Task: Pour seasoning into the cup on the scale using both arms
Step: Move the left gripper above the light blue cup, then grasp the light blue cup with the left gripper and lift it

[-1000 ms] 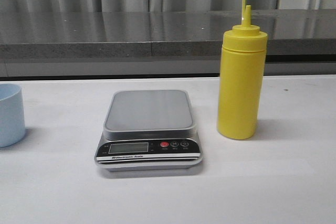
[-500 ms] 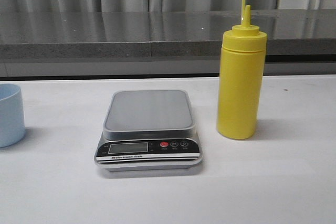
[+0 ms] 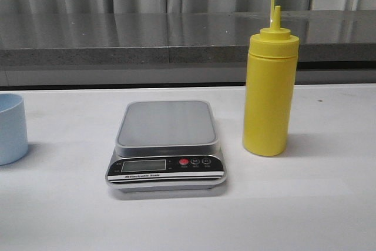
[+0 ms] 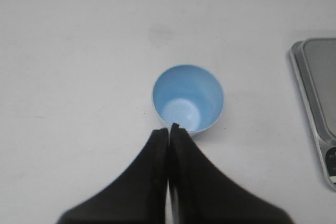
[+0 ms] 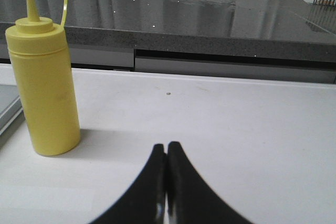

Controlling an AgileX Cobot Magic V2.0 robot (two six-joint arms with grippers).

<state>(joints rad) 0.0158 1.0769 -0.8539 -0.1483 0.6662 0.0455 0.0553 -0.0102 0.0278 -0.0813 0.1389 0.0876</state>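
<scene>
In the front view, the silver-grey scale [image 3: 167, 145] is seen on the white table [image 3: 305, 204], its square platform bare. The smooth yellow squeeze bottle [image 3: 269, 86] stands upright just right of it; the pale blue cup [image 3: 12, 127] sits well apart at the left edge.

In the left wrist view, the left gripper [image 4: 169, 128] is pressed shut, empty, above the cup's [image 4: 188, 98] rim.

In the right wrist view, the right gripper [image 5: 167, 146] is closed on nothing, apart from the bottle [image 5: 44, 85].
</scene>
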